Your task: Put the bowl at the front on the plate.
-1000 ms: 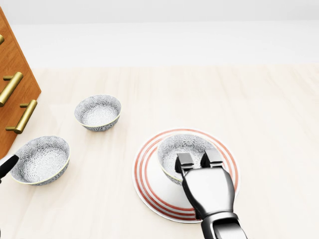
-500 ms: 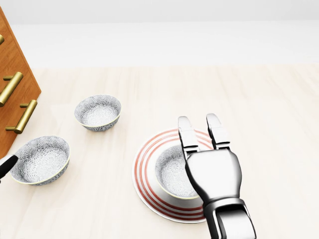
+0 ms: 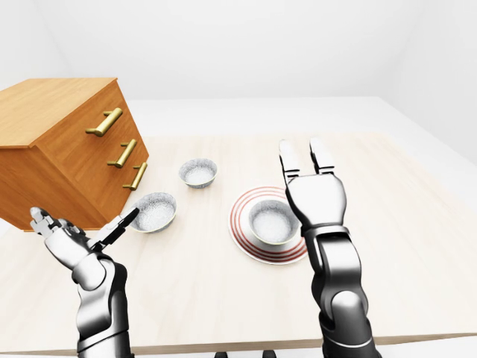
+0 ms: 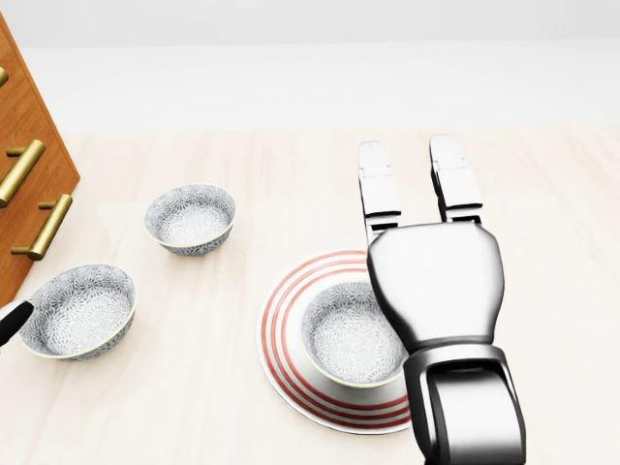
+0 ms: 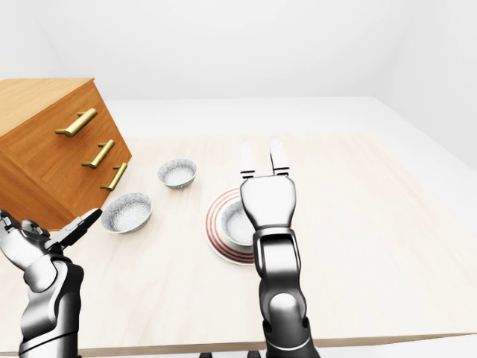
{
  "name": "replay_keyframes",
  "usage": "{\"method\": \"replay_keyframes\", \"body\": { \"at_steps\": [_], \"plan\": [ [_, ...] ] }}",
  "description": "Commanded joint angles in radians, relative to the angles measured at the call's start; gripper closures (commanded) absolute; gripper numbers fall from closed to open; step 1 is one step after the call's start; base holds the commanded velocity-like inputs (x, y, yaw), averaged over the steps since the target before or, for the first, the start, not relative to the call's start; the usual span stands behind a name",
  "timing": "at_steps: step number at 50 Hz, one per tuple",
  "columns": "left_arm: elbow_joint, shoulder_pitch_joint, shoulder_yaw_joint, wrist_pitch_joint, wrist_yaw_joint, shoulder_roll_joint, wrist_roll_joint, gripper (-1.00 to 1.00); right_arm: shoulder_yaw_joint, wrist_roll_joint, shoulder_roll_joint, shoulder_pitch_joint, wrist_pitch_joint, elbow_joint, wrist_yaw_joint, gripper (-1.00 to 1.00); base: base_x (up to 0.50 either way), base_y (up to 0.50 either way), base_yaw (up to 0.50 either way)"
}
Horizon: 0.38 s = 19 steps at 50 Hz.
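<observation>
A patterned grey-and-white bowl [image 4: 347, 339] stands upright inside the red-ringed white plate [image 4: 279, 325], near the bottom centre of the head view. My right hand [image 4: 409, 147] hovers above the plate's right part, fingers stretched straight and open, holding nothing; its palm hides the bowl's right rim. In the left-eye view my left hand [image 3: 86, 224] is raised at the lower left, open and empty, just below-left of another bowl.
Two more patterned bowls [image 4: 191, 218] [image 4: 79, 310] sit left of the plate on the pale wooden table [image 4: 542, 223]. A tilted wooden drawer chest [image 3: 67, 149] with brass handles stands at the table's left. The table's near edge [image 3: 223, 344] runs along the bottom.
My right hand let go of the bowl, straightened its fingers and rose away from it. The bowl stays on the plate. Left hand and camera are unchanged.
</observation>
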Motion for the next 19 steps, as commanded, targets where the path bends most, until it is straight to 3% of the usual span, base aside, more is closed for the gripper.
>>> {"method": "replay_keyframes", "body": {
  "at_steps": [1,4,9,14,16,19],
  "plan": [
    [0.002,0.0,0.0,-0.003,0.0,0.0,0.0,-1.0,0.0,-0.1,0.044,-0.092,0.0,-0.108,0.129,-1.0,0.0,0.0,0.0],
    [0.011,-0.002,-0.001,-0.009,0.0,0.0,0.001,-1.0,0.009,-0.116,0.047,-0.111,0.0,-0.114,0.148,-1.0,0.0,0.0,0.0],
    [0.018,0.0,-0.002,-0.018,0.0,0.002,0.002,-1.0,0.055,-0.119,-0.035,-0.151,0.0,-0.158,0.229,-1.0,0.0,0.0,0.0],
    [0.029,-0.004,0.001,-0.026,0.0,0.003,-0.001,-1.0,0.058,-0.119,-0.059,-0.191,0.0,-0.174,0.233,-1.0,0.0,0.0,0.0],
    [0.025,-0.003,-0.001,-0.018,0.0,0.004,-0.002,-1.0,0.058,-0.119,-0.064,-0.2,0.0,-0.167,0.233,-1.0,0.0,0.0,0.0],
    [0.034,-0.003,-0.006,-0.031,0.0,0.002,0.007,-1.0,0.052,-0.119,-0.058,-0.202,0.0,-0.173,0.233,-1.0,0.0,0.0,0.0]
  ]
}}
